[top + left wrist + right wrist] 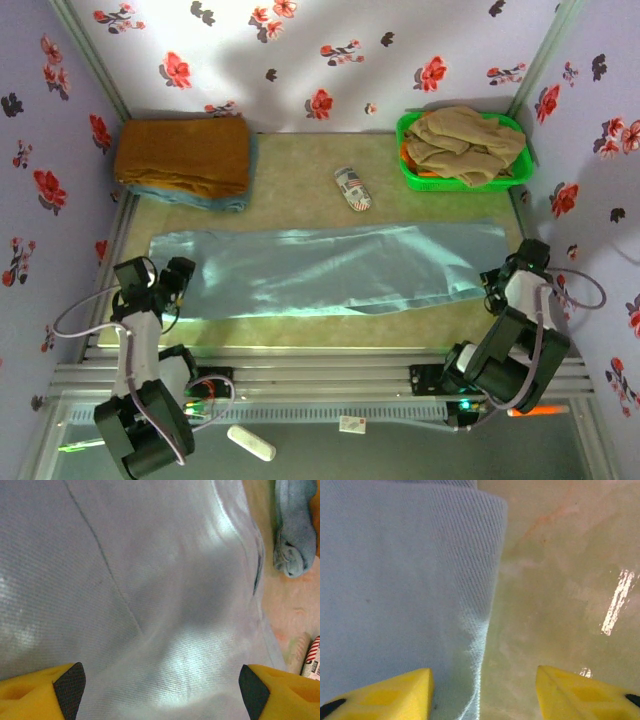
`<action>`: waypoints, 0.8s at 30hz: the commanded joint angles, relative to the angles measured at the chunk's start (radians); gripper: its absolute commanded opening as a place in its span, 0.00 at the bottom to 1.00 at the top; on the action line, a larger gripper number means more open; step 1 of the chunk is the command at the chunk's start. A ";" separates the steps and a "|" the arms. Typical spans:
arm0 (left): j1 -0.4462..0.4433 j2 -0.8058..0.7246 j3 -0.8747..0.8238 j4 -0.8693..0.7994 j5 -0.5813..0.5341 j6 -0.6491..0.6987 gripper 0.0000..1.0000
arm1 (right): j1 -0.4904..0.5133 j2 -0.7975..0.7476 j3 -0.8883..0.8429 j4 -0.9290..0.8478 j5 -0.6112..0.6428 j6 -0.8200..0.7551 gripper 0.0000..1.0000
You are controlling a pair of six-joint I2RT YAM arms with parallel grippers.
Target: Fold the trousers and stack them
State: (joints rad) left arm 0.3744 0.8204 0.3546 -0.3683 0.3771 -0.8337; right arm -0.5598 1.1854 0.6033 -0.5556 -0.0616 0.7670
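Observation:
The pale aqua trousers lie flat and long across the table, left to right. My left gripper hovers at their left end. In the left wrist view its yellow fingertips stand wide apart over the smooth fabric, so the left gripper is open with nothing between them. My right gripper is at the trousers' right end. In the right wrist view it is open and straddles the hem edge, with one finger over the cloth and the other over bare table.
A folded mustard-brown cloth lies on a blue one at the back left. At the back right stands a green basket holding a beige garment. A small striped packet lies behind the trousers. Flowered walls close in three sides.

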 commanded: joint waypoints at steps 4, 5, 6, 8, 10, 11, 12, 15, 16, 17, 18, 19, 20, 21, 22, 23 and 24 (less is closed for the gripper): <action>-0.069 -0.117 0.029 -0.182 0.008 -0.060 0.85 | 0.151 -0.189 0.089 -0.027 0.058 0.033 0.67; -0.098 -0.143 0.016 -0.185 -0.003 -0.095 0.85 | 0.184 -0.190 0.093 -0.010 0.048 0.053 0.66; -0.128 -0.166 -0.005 -0.176 -0.012 -0.132 0.84 | 0.223 -0.176 0.095 0.015 0.033 0.069 0.65; -0.171 -0.187 -0.047 -0.148 -0.048 -0.192 0.85 | 0.327 -0.128 0.105 0.043 0.040 0.096 0.64; -0.180 -0.173 -0.106 -0.080 -0.074 -0.248 0.85 | 0.424 -0.069 0.092 0.100 0.043 0.115 0.61; -0.180 -0.151 -0.130 -0.032 -0.090 -0.271 0.84 | 0.465 -0.035 0.075 0.138 0.041 0.129 0.59; -0.180 -0.123 -0.146 0.013 -0.111 -0.287 0.84 | 0.489 -0.008 0.058 0.174 0.033 0.135 0.57; -0.162 0.027 -0.154 0.143 -0.171 -0.294 0.83 | 0.519 0.069 0.036 0.228 0.007 0.135 0.55; -0.139 0.093 -0.139 0.174 -0.159 -0.291 0.83 | 0.518 0.078 0.041 0.224 0.004 0.119 0.55; -0.114 0.162 -0.120 0.210 -0.132 -0.275 0.83 | 0.517 0.076 0.054 0.209 0.011 0.100 0.56; -0.095 0.218 -0.097 0.231 -0.123 -0.260 0.83 | 0.515 0.072 0.067 0.193 0.015 0.081 0.57; -0.071 0.286 -0.067 0.239 -0.120 -0.243 0.83 | 0.511 0.065 0.083 0.169 0.020 0.065 0.59; -0.034 0.353 -0.039 0.262 -0.105 -0.227 0.83 | 0.506 0.056 0.101 0.142 0.024 0.052 0.62; -0.003 0.408 -0.014 0.286 -0.080 -0.216 0.83 | 0.503 0.049 0.114 0.128 0.023 0.041 0.63; 0.029 0.470 0.007 0.315 -0.059 -0.208 0.83 | 0.500 0.040 0.124 0.116 0.015 0.031 0.64; 0.053 0.528 0.032 0.337 -0.049 -0.200 0.82 | 0.495 0.032 0.136 0.098 0.006 0.024 0.65; 0.076 0.572 0.046 0.356 -0.034 -0.200 0.81 | 0.491 0.027 0.143 0.087 -0.002 0.019 0.66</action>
State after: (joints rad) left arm 0.3885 1.2572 0.4259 -0.0177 0.4114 -1.0859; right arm -0.0566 1.2461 0.6979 -0.4179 -0.0566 0.8295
